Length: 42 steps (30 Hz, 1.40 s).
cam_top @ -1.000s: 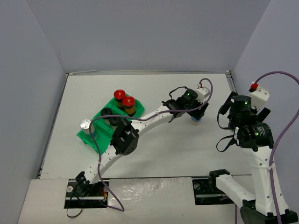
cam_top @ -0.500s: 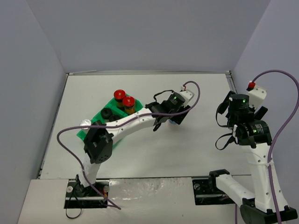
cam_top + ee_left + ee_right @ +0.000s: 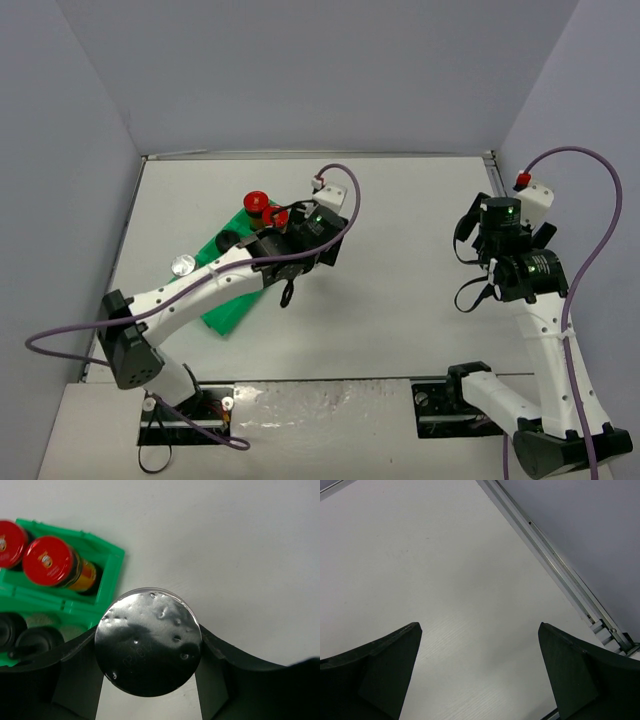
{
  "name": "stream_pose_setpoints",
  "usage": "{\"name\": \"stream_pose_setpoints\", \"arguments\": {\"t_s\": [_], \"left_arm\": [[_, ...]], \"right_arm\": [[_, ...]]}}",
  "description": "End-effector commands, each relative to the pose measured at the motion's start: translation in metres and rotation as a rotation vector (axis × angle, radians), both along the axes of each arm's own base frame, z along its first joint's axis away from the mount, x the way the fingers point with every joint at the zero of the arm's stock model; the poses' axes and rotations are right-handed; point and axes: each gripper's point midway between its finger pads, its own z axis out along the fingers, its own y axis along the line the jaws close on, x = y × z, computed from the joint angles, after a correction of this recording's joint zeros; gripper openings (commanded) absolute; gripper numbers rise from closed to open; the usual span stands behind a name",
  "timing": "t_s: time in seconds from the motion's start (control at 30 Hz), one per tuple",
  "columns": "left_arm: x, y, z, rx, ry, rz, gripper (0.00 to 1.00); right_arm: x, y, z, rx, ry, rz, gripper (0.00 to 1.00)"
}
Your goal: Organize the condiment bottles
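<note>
My left gripper (image 3: 312, 238) is shut on a silver-capped bottle (image 3: 148, 642), whose dented silver cap fills the gap between the black fingers (image 3: 75, 680). It holds the bottle just off the right edge of the green tray (image 3: 113, 575). Two red-capped bottles (image 3: 50, 560) stand in the tray's far compartments, with two black-capped bottles (image 3: 36, 638) beside them. From above I see the red caps (image 3: 256, 201), one black cap (image 3: 228, 240) and a second silver-capped bottle (image 3: 182, 265) at the tray's left end. My right gripper (image 3: 480, 670) is open and empty over bare table.
The green tray (image 3: 225, 310) lies slantwise left of centre, partly under my left arm. A metal rail (image 3: 560, 570) runs along the table's right edge near my right gripper (image 3: 497, 235). Grey walls enclose the table on three sides.
My left arm has swung left across the table with the silver-capped bottle, from right of centre to the tray's right edge. The right arm has shifted slightly.
</note>
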Motion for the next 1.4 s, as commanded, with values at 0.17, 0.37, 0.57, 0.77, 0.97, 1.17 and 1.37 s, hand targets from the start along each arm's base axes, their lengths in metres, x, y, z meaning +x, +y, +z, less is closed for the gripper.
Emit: {"name": "stream_pose_setpoints", "arguments": {"t_s": [0.17, 0.37, 0.57, 0.77, 0.97, 1.17, 1.37], "left_arm": [[-0.036, 0.104, 0.015, -0.091, -0.056, 0.343, 0.00], [-0.055, 0.147, 0.013, -0.092, -0.067, 0.437, 0.00], [-0.063, 0.174, 0.005, -0.080, -0.078, 0.527, 0.00], [-0.066, 0.200, -0.010, -0.066, -0.057, 0.625, 0.00], [-0.067, 0.224, -0.031, -0.070, -0.028, 0.695, 0.00], [-0.064, 0.239, -0.051, -0.074, 0.015, 0.730, 0.00], [-0.058, 0.242, -0.064, -0.090, 0.039, 0.747, 0.00]], "right_arm": [[0.017, 0.005, 0.001, 0.004, -0.031, 0.023, 1.00], [0.019, 0.007, -0.001, 0.005, -0.026, 0.034, 1.00], [0.018, 0.006, -0.001, -0.003, -0.024, 0.034, 1.00], [0.017, 0.007, -0.002, 0.002, -0.023, 0.036, 1.00], [0.018, 0.007, -0.004, 0.001, -0.018, 0.039, 1.00], [0.018, 0.007, -0.004, 0.000, -0.017, 0.039, 1.00], [0.019, 0.007, -0.004, -0.001, -0.018, 0.039, 1.00]]}}
